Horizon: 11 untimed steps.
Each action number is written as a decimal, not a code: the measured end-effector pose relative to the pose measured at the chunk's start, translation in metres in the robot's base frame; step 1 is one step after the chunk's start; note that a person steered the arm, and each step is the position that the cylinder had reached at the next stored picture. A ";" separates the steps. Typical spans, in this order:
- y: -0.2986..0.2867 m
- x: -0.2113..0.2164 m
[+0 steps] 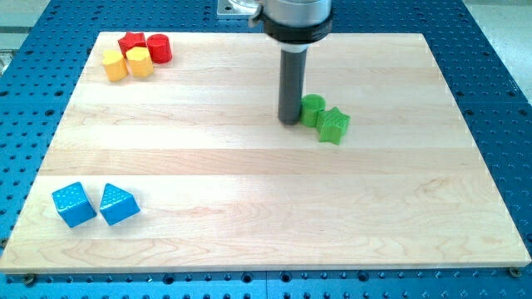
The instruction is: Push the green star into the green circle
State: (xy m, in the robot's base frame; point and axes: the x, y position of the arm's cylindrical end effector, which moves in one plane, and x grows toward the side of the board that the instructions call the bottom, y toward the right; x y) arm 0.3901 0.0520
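Nearest the view's bottom, at the left, a blue cube [73, 204] and a blue triangular block [118, 204] sit side by side on the wooden board [249, 208]. Further up, right of centre, the green star [334, 124] touches the green circle [312, 110] on its lower right. My tip [289, 121] stands just left of the green circle, against it; the rod carries no pincer. At the top left, two red blocks [145, 45] and two yellow blocks [128, 63] cluster together.
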 end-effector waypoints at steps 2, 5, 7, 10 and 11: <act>0.118 0.011; 0.048 0.031; -0.014 0.065; 0.039 0.093; 0.064 0.109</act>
